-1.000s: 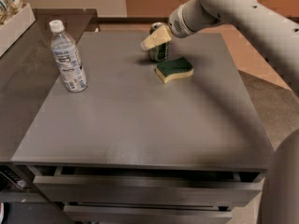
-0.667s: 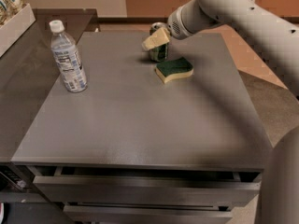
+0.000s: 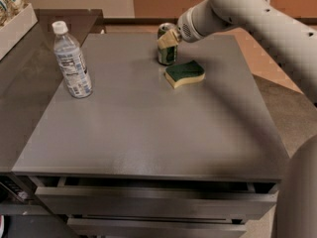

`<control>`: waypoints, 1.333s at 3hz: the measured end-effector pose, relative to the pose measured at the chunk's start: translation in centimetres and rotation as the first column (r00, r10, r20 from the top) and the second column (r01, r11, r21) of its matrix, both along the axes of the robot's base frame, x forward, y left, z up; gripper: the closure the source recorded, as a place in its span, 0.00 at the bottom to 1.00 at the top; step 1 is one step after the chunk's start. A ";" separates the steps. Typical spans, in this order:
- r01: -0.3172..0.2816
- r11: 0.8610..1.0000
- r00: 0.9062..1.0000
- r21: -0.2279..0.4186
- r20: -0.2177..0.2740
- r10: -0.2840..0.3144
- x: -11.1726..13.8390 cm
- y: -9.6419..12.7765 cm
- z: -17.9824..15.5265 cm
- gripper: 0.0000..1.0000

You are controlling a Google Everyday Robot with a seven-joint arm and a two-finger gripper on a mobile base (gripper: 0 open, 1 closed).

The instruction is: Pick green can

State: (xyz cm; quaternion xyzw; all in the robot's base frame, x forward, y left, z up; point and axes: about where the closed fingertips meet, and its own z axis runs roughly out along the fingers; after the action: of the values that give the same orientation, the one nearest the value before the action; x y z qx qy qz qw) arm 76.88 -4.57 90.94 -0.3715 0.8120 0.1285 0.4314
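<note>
The green can stands upright on the grey table, at the far middle of its top. It is dark green with a silver top rim. My gripper is right at the can's upper part, reaching in from the right on the white arm. It covers part of the can's front. The can's base rests on the table.
A green-and-yellow sponge lies just in front and to the right of the can. A clear water bottle with a white cap stands at the left. A white box sits on the dark counter far left. Drawers run under the table's front edge.
The gripper has shifted slightly at the can, and more of the can's top rim shows. The can, sponge and bottle have not moved.
</note>
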 end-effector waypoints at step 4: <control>-0.198 0.980 0.977 0.030 0.089 0.194 -2.6 1.4 9.0 1.00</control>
State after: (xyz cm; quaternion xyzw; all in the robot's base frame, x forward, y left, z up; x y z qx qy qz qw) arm 74.29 -3.18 99.95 -0.4464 0.7496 0.1701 0.4582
